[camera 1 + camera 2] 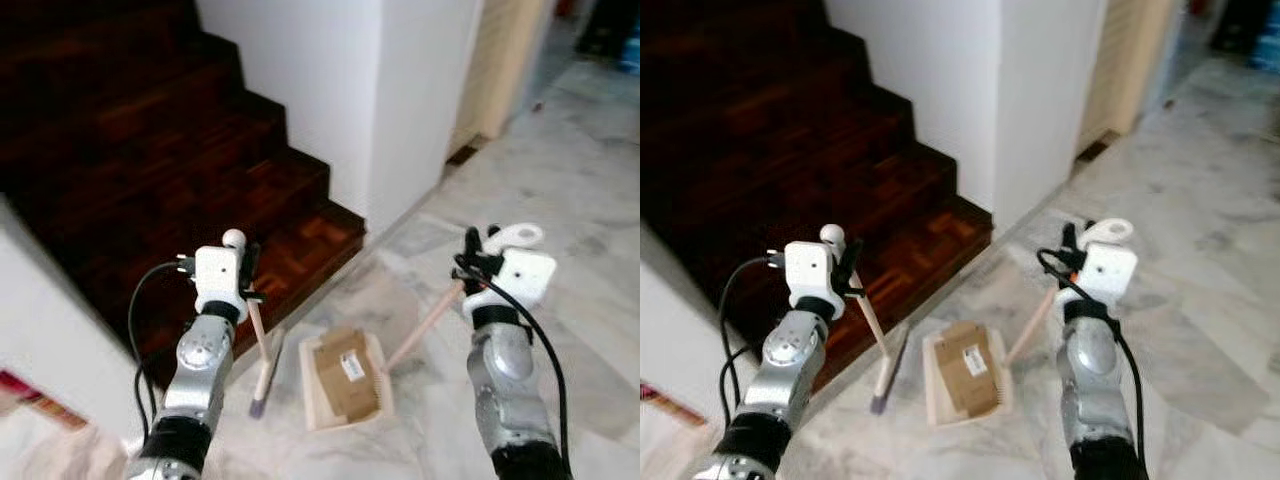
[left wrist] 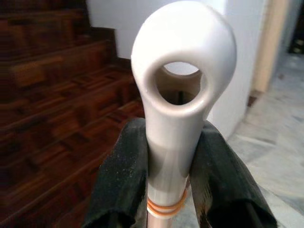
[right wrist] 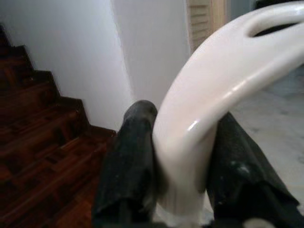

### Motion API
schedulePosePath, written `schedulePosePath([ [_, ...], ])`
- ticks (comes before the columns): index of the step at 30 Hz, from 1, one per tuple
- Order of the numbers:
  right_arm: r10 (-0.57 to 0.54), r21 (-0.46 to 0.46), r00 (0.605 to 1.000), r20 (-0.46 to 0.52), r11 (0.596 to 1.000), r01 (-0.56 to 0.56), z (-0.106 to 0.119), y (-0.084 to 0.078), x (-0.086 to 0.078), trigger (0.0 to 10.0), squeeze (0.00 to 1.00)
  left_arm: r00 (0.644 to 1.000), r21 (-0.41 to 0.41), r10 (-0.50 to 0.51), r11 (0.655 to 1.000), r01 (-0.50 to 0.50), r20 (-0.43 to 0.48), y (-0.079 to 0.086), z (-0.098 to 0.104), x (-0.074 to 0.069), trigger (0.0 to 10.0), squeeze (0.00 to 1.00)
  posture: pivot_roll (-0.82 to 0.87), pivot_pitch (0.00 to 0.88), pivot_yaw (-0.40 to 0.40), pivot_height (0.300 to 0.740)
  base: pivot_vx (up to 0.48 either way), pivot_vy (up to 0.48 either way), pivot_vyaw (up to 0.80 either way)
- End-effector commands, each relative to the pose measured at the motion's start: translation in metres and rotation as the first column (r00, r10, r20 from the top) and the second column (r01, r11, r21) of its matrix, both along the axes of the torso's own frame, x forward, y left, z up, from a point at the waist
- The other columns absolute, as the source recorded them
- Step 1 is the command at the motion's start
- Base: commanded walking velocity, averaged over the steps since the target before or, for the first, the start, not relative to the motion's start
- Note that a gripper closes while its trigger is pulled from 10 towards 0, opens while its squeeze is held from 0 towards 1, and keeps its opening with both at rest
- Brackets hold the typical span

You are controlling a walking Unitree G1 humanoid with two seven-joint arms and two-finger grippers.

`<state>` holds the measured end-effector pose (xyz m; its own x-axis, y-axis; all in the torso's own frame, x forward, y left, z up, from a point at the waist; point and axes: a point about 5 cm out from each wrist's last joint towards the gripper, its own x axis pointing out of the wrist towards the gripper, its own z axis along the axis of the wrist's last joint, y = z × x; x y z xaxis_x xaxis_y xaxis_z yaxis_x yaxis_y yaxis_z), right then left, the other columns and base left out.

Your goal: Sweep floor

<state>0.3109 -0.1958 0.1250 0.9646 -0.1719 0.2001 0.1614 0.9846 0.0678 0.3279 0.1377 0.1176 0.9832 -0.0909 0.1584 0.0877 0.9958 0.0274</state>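
You are looking at two silver jointed arms, each ending in a white boxy wrist housing. A black cable loops from each wrist back along the forearm. The left gripper (image 2: 175,190) and right gripper (image 3: 185,190) have thick, matte black, scuffed fingers.

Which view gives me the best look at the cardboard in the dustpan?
Left eye view: the cardboard lies flat in the dustpan, whole and unblocked, between broom and dustpan handle. The right eye view shows it the same, slightly smaller. The wrist views show handle tops, stairs and wall.
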Motion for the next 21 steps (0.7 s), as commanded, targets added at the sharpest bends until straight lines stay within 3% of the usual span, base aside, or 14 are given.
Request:
schedulePosePath([
  [1,0.022,-0.007,0.998,0.065,1.000,-0.022,0.0163,0.0081,0.0059,10.0,0.00,0.998,0.000,0.013,1.000,-0.013,0.054,0.0040,0.0122,0.0030,10.0,0.00,-0.11,0.000,0.021,0.740,0.000,0.000,0.80],
  [18,-0.013,0.009,0.996,0.086,1.000,0.012,0.0178,0.0095,0.0045,10.0,0.00,0.999,0.017,-0.017,1.000,0.016,0.050,0.0024,0.0157,0.0087,10.0,0.00,-0.17,0.000,0.090,0.740,0.000,0.000,0.80],
  [21,-0.012,0.013,0.997,0.082,1.000,0.011,0.0172,0.0101,0.0045,10.0,0.00,0.999,0.016,-0.018,1.000,0.018,0.052,0.0027,0.0158,0.0087,10.0,0.00,-0.18,0.000,0.093,0.740,0.000,0.000,0.40],
])
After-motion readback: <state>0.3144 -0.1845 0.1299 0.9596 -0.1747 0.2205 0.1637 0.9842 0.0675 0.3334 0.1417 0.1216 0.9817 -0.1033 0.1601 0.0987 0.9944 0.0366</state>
